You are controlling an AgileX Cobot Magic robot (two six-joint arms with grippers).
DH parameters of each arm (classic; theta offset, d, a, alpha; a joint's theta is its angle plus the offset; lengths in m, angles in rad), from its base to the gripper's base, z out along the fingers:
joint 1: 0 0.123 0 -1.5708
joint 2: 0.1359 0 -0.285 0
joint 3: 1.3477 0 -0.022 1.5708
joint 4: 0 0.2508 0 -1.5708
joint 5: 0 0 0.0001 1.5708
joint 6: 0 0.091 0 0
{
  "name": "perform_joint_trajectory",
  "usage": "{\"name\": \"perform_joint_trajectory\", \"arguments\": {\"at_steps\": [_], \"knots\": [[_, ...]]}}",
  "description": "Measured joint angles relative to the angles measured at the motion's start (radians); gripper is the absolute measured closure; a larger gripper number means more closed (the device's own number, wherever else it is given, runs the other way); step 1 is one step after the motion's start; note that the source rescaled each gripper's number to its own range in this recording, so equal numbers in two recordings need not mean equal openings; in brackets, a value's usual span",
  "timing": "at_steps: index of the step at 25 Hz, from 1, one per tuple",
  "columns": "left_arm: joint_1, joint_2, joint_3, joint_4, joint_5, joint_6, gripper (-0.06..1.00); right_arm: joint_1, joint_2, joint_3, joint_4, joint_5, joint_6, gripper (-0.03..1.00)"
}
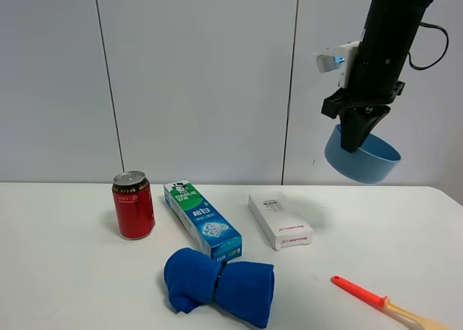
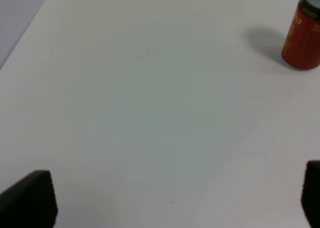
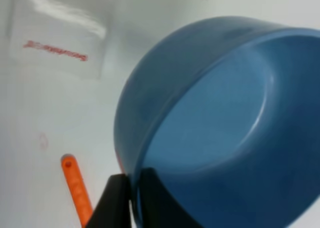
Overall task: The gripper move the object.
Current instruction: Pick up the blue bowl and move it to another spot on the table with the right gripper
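- Nearest the camera lie the rolled blue cloth [image 1: 219, 285] and, off to the right, the orange-handled brush [image 1: 383, 302], both flat on the white table [image 1: 65, 272].
- Behind them sit the toothpaste box [image 1: 202, 219] and the small white box [image 1: 280, 219], side by side but apart, with the red can [image 1: 133, 205] upright at the left.
- Over bare table on the can's side, my left tool [image 2: 175, 188] hangs with its fingers spread wide and nothing between them. It is the farther arm and has no part in this.
- Farthest back and high up, my right tool [image 1: 352, 147] points downward and is clamped on the rim of the light-blue bowl [image 1: 369, 163], one finger inside the wall and one outside.
- So the bowl is off the table, hanging tilted from my right tool, above the far right side and beyond the white box.
- What matters next, I judge, is off to the left: the bowl is to be carried over toward the toothpaste box and the can.
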Motion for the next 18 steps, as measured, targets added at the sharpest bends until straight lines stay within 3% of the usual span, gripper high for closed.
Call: {"name": "perform_joint_trajectory", "arguments": {"at_steps": [10, 18], "knots": [[0.000, 0.000, 0.000, 0.000, 0.000, 0.000, -0.06, 0.237, 0.045, -0.047, 0.000, 0.005, -0.031, 0.97], [0.000, 0.000, 0.000, 0.000, 0.000, 0.000, -0.06, 0.476, 0.256, -0.357, 0.000, 0.006, -0.016, 0.97]]}}
